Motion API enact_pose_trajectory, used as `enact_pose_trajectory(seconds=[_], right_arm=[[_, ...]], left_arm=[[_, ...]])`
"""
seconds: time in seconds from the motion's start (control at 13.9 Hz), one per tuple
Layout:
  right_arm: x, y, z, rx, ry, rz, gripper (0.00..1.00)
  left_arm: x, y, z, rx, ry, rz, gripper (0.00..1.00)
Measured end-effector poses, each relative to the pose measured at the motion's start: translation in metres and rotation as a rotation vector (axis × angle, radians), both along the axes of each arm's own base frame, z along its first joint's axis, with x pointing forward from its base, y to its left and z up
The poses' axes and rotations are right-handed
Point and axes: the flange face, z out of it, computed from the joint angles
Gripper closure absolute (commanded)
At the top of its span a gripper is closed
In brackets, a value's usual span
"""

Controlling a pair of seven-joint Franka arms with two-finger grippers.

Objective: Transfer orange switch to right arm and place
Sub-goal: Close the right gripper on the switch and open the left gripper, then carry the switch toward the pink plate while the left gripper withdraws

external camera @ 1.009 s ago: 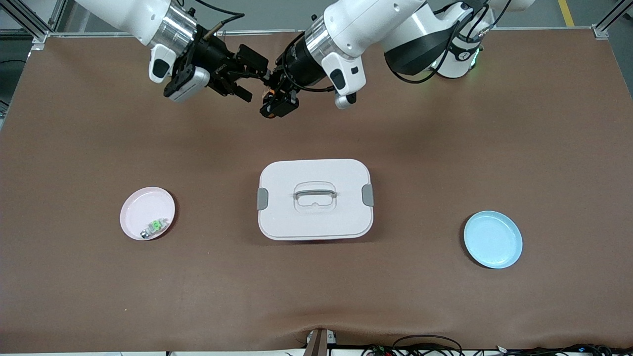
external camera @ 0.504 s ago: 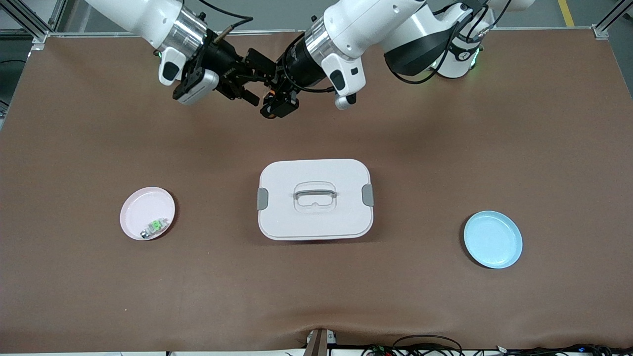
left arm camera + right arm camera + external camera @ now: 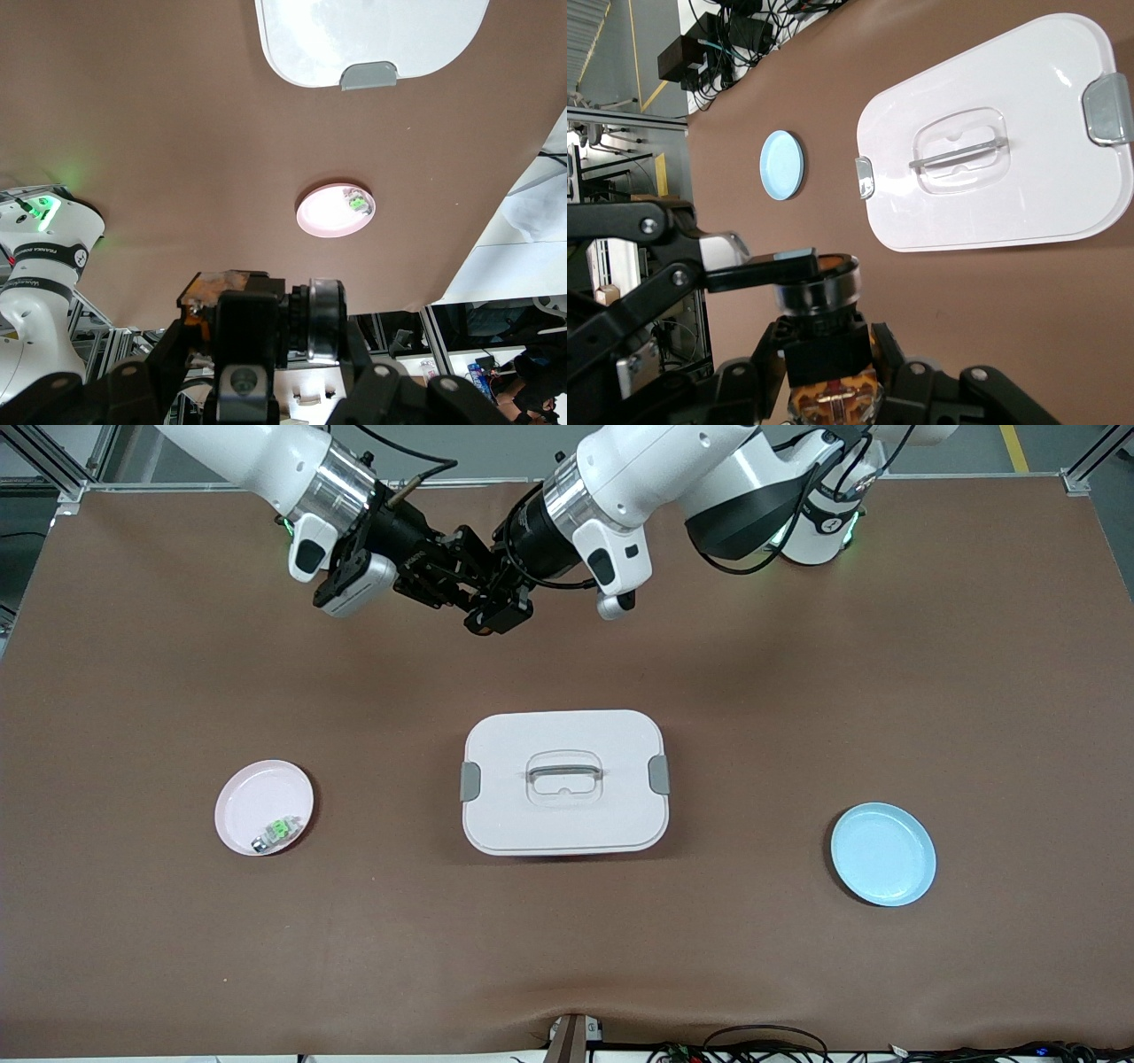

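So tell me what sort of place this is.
Most likely a robotics lab. A brown mat covers the table, which holds only staged props: a white lidded box, a pink plate and a blue plate. Aluminium framing and loose cables ring it.

Table cover (image 3: 797,691): brown, smooth at the camera-side edge.
Frame (image 3: 53,469): aluminium rails at both robot-side corners.
Floor (image 3: 1045,447): grey, yellow stripe.

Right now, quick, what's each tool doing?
Left tool: closed on the orange switch, held up over the table's robot end.
Right tool: closing on the same switch.
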Motion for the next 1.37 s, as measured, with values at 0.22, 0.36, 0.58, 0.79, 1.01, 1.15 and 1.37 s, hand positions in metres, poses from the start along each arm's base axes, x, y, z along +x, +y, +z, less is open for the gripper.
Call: enact_pose_trajectory(seconds=[0.22,0.36,0.58,0.79,1.01,1.15,1.37], right_arm=[[0.000,0.000,0.000,0.000,0.000,0.000,1.00],[0.000,0.000,0.000,0.000,0.000,0.001,1.00],[-0.001,0.001,0.000,0.001,0.002,0.001,1.00],[0.000,0.000,-0.001,0.001,0.014,-0.010,1.00],[0.002,-0.006,-0.003,-0.022,0.022,0.020,1.00],[0.009,-0.024,-0.003,-0.092,0.007,0.108,1.00],[0.026,-0.079,-0.001,-0.187,0.009,0.246,1.00]], left_arm=[[0.000,0.000,0.000,0.000,0.000,0.000,0.64],[0.000,0.000,0.000,0.000,0.000,0.000,0.37],[0.000,0.000,0.000,0.000,-0.001,0.001,0.15],[0.002,0.002,0.007,-0.008,-0.015,0.007,0.00],[0.004,0.008,0.017,-0.014,-0.030,0.017,0.00],[0.006,0.011,0.019,-0.015,-0.035,0.024,0.00],[0.020,0.027,0.021,-0.005,-0.041,0.054,0.00]])
